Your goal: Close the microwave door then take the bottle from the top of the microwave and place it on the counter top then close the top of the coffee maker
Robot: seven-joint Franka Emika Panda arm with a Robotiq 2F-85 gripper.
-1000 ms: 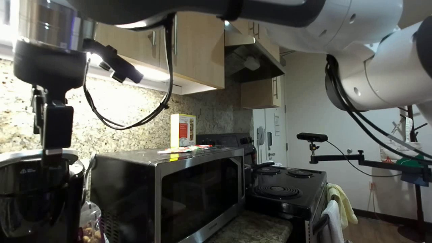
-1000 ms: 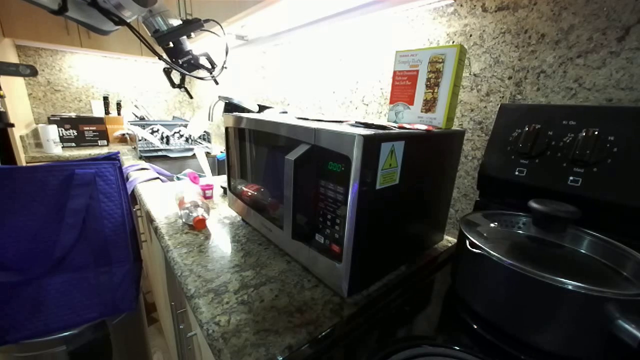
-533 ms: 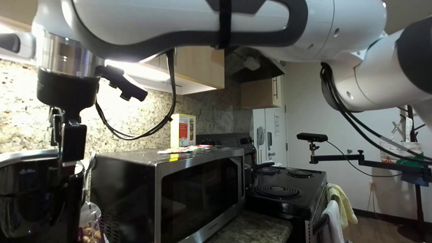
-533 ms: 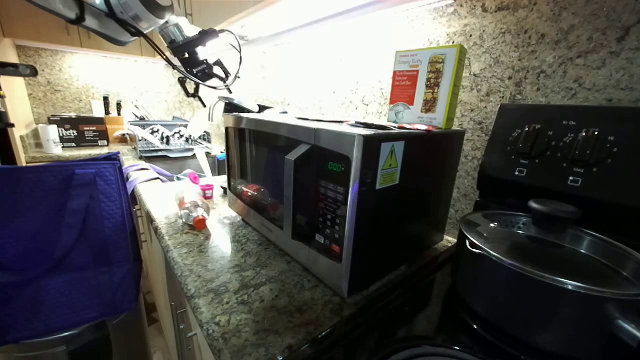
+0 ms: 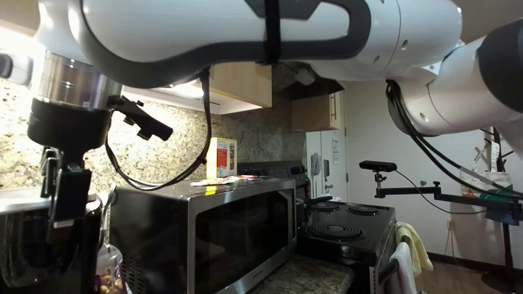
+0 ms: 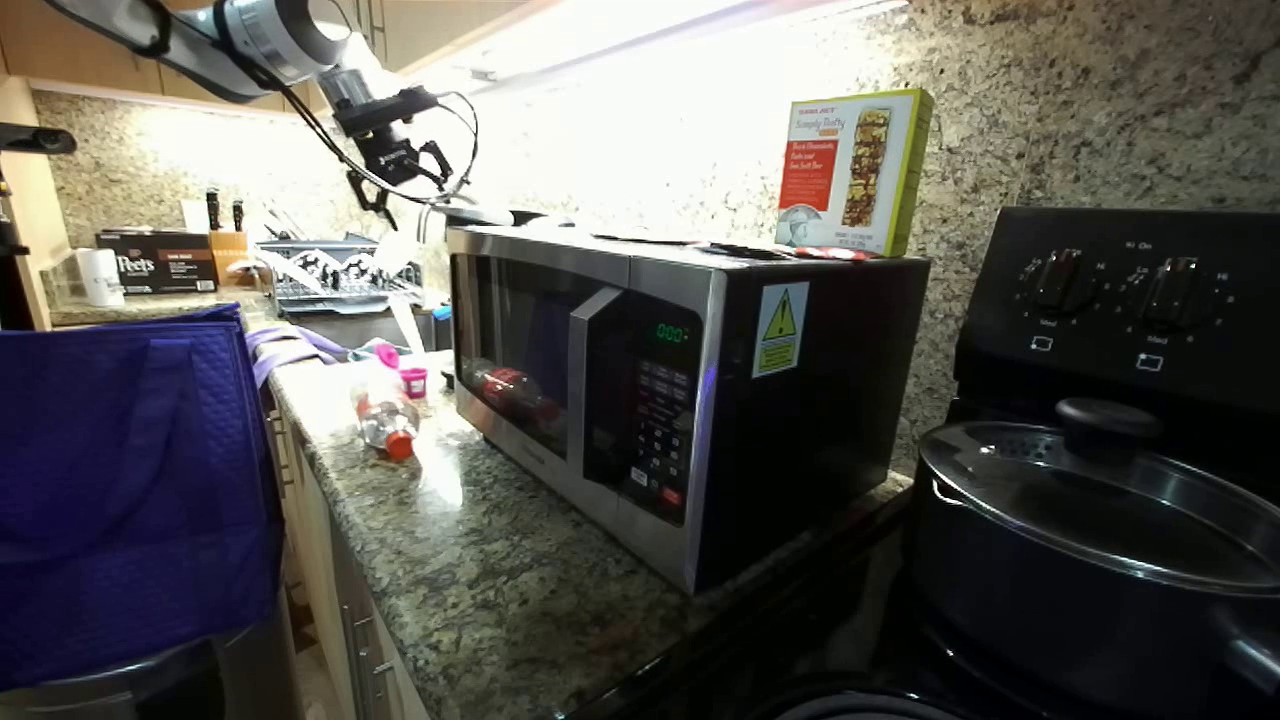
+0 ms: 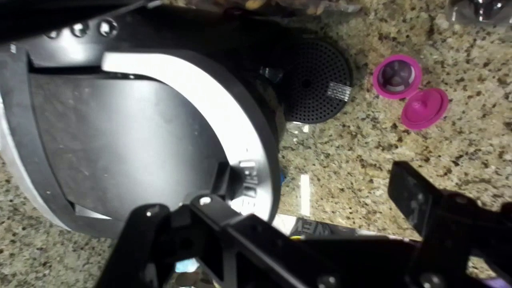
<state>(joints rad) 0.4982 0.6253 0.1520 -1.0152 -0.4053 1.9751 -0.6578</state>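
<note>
Wrist view: claw (image 7: 316, 186) stands spread wide, coffee maker lid (image 7: 160, 120) at one finger; contact cannot be determined.

coffee maker (image 5: 36, 257) near left and pot (image 6: 1050, 620) near right are getting chopped off, each in an exterior view. in wrist view the gripper (image 7: 316, 184) is kinda partly blocking the coffee maker.

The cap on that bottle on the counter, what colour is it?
The bottle has an orange-red cap, clearest in an exterior view.
</note>
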